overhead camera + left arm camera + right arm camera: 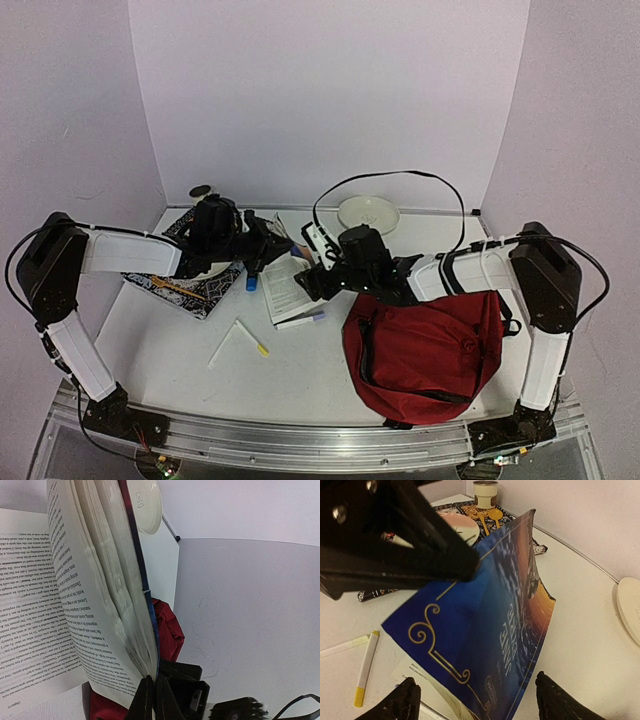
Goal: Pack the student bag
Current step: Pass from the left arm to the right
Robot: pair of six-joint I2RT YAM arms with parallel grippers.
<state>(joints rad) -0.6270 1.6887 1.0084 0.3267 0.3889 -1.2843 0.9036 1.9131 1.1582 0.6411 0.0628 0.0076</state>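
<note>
One book (285,290) sits outside the student bag (425,350), pinched by left fingers (144,702).

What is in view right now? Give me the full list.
student bag: one, dark red, front right.
book: one, blue cover, centre, open, cover lifted.
dish: one, white, back centre.
patterned mat: one, black and white, left.
plate: one, pale, on the mat.
wooden spoon: one, yellow-brown, on the mat by the cup.
cup: one, tan, back left.
marker: one, white with yellow cap, front of the book.
second marker: one, white with pale yellow cap, beside the marker.
pen: one, purple, at the book's near edge.
left gripper: one, black, shut on the book.
right gripper: one, black, open, by the book.
</note>
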